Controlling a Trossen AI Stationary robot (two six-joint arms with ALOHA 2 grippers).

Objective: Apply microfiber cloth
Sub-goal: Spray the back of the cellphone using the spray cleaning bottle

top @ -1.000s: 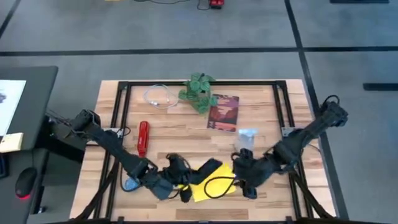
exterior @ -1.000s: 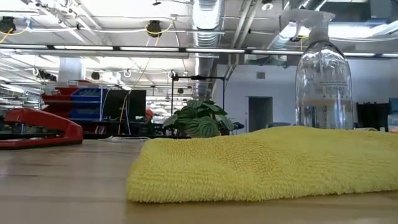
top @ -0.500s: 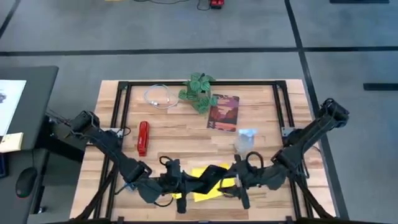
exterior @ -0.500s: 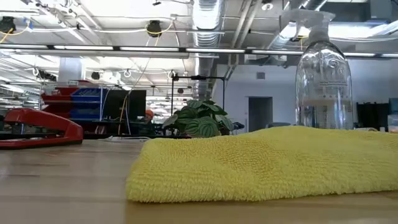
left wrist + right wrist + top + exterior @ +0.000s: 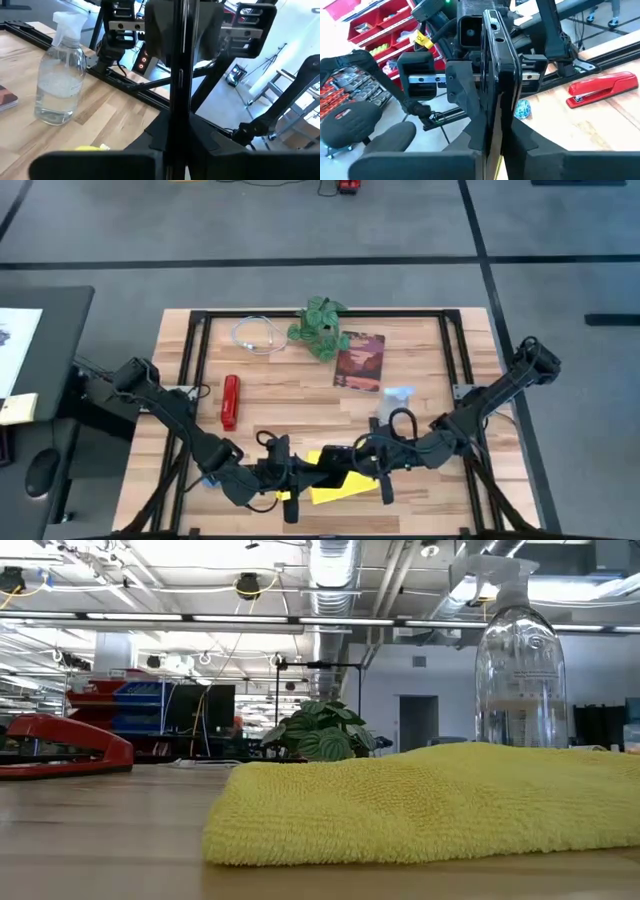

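Both grippers, left gripper (image 5: 300, 477) and right gripper (image 5: 372, 465), clamp a black smartphone (image 5: 492, 75) on edge between them, directly above the microfiber cloth (image 5: 338, 486) lying flat near the desk (image 5: 290, 395) front edge, roughly equidistant from both.

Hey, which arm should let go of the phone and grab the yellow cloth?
Left, narrowly. The left gripper and the right gripper both clamp the phone above the cloth. Bare yellow shows right beside the left gripper, while the right arm covers its side, so the right could hold the phone.
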